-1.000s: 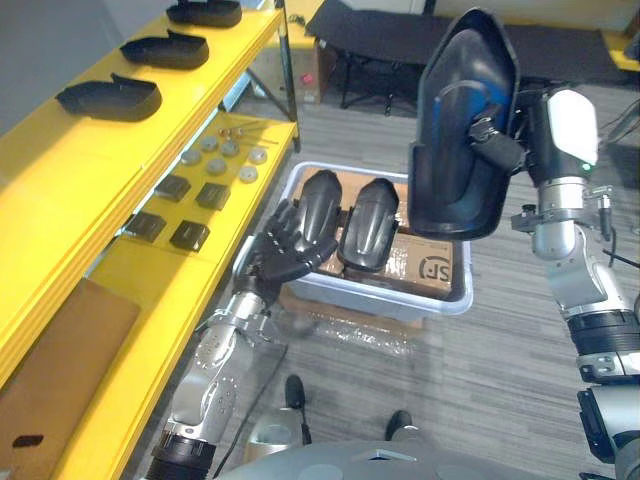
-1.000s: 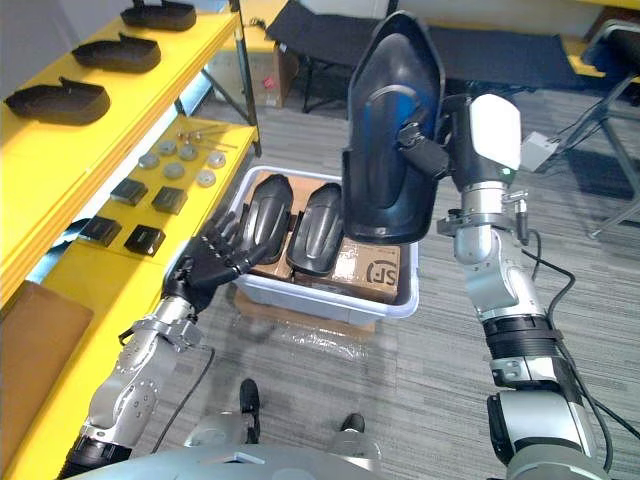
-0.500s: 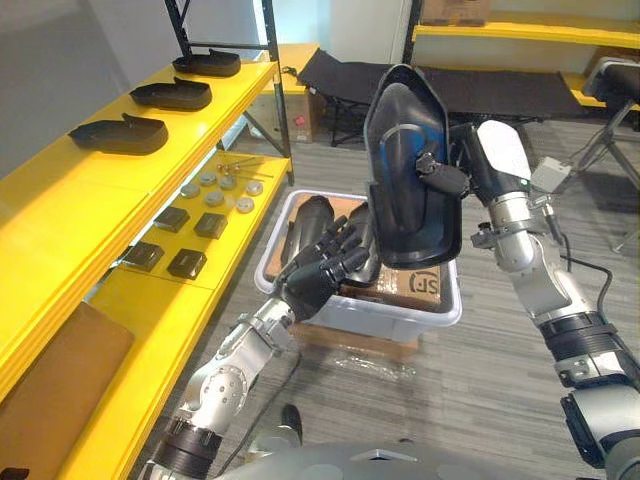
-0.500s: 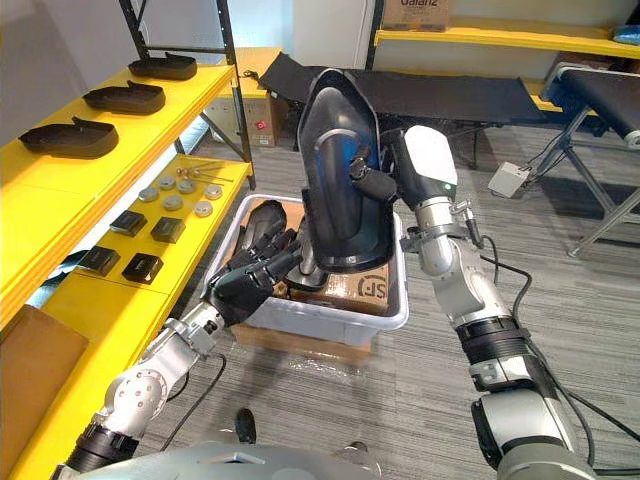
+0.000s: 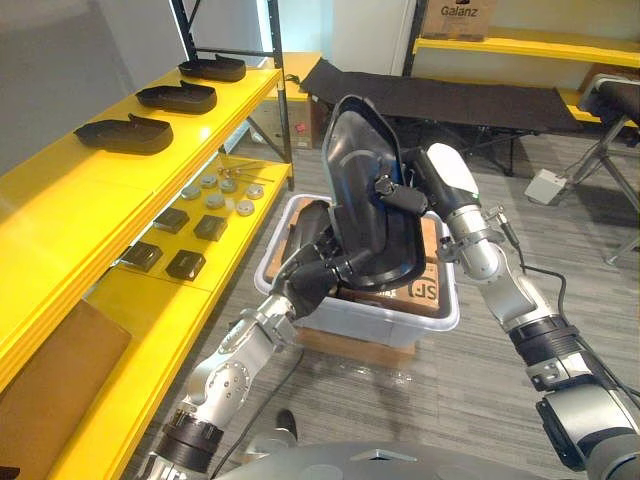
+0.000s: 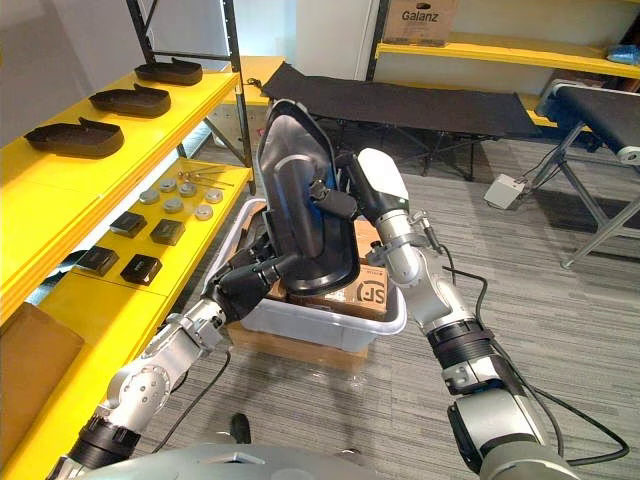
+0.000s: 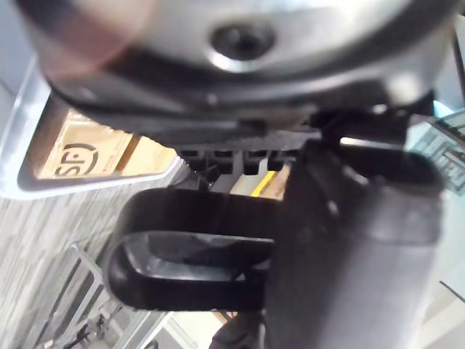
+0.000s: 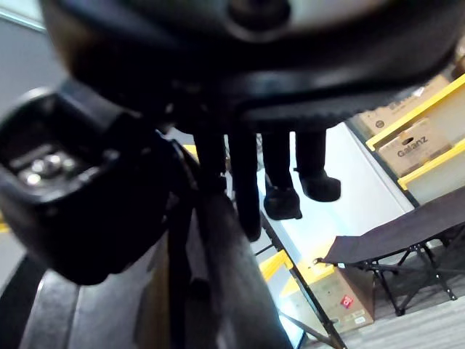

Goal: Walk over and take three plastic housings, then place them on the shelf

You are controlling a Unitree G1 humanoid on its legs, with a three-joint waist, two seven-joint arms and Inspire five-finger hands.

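Black moulded plastic housing (image 5: 362, 180), a large hollow shell, stands nearly upright in the left eye view above the pale grey plastic bin (image 5: 372, 322). The right hand (image 5: 393, 193) pinches it at its inner face and the left hand (image 5: 312, 282) meets its lower rim, though whether that hand has a grip cannot be told. Three more black housings (image 5: 125, 133) lie in a row on the top board of the yellow metal shelf (image 5: 60, 215), well apart from the held one, so the carry to the shelf looks not yet begun. In the right eye view the housing rises tall above a small hold, and the likely failure is that it swings or slips out of the pinch and drops onto the spare dark housing (image 5: 310, 222) and the brown cardboard box (image 5: 425, 290) in the bin. The left wrist view shows a dark rounded rim, probably the housing's lower end, close against the left hand with the bin beyond. If the right hand lets go before this hand truly grips, the housing would tip. In the right wrist view the right hand's fingers (image 8: 280, 182) hang over the housing's thin edge. A hold that narrow could twist as the robot turns, and the tall housing might then clip the shelf's front lip.
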